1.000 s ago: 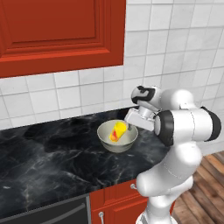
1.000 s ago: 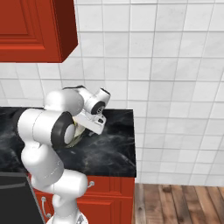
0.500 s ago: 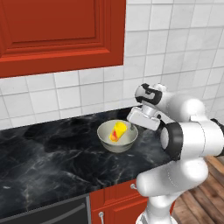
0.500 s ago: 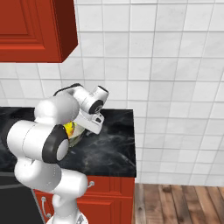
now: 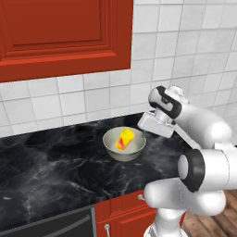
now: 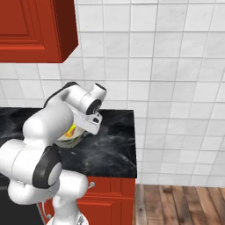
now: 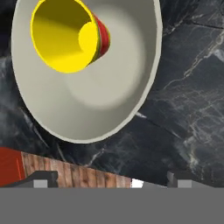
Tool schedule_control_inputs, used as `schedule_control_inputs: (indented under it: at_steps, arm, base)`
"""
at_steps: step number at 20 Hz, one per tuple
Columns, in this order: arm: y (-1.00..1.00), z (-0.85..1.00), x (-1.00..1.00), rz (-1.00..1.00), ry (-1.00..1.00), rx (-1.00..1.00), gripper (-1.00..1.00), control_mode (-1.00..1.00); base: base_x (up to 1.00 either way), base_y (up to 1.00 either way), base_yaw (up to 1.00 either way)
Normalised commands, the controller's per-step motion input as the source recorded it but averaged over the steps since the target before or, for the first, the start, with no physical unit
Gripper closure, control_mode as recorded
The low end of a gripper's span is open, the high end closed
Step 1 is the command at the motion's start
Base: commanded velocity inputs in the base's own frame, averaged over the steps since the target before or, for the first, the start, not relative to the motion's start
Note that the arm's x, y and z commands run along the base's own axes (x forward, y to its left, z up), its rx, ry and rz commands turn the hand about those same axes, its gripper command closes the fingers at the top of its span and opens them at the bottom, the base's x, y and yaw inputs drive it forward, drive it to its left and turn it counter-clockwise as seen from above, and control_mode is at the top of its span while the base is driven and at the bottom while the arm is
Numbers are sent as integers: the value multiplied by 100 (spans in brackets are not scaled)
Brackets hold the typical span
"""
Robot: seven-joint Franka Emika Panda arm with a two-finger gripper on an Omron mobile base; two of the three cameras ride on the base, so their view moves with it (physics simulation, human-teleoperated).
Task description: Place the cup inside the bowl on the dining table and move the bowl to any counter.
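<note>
Now, bowl (image 5: 124, 145): on black marble counter (image 5: 51, 171), by tiled wall.
Cup (image 5: 124, 139): lying tilted inside bowl.
End effector (image 7: 109, 177): open, empty, just right of bowl, apart from rim.

yellow cup (image 7: 65, 39), grey-green bowl (image 7: 118, 87), black counter (image 5: 55, 171)

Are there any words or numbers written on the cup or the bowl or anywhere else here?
None: nothing here can be read.
The cup lying in the bowl has an orange-red mark on its side, with no letters or numbers.
The bowl, the counter, the wall tiles and the red cabinets are plain.
</note>
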Motion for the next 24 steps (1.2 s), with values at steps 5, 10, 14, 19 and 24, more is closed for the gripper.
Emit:
schedule_control_inputs:
  at_steps: [5,10,14,19,24]
  arm:
    - [0,30,-60,0,-3,0,-100,-100]
    - [0,36,-73,0,-7,0,-100,-100]
    - [0,39,-77,0,-10,-3,-100,-100]
    - [0,22,-62,0,-8,-9,-100,-100]
    - [0,7,-52,0,-7,-14,-100,-100]
  base:
    - [0,0,0]
    - [0,0,0]
    - [0,0,0]
    - [0,0,0]
    - [0,0,0]
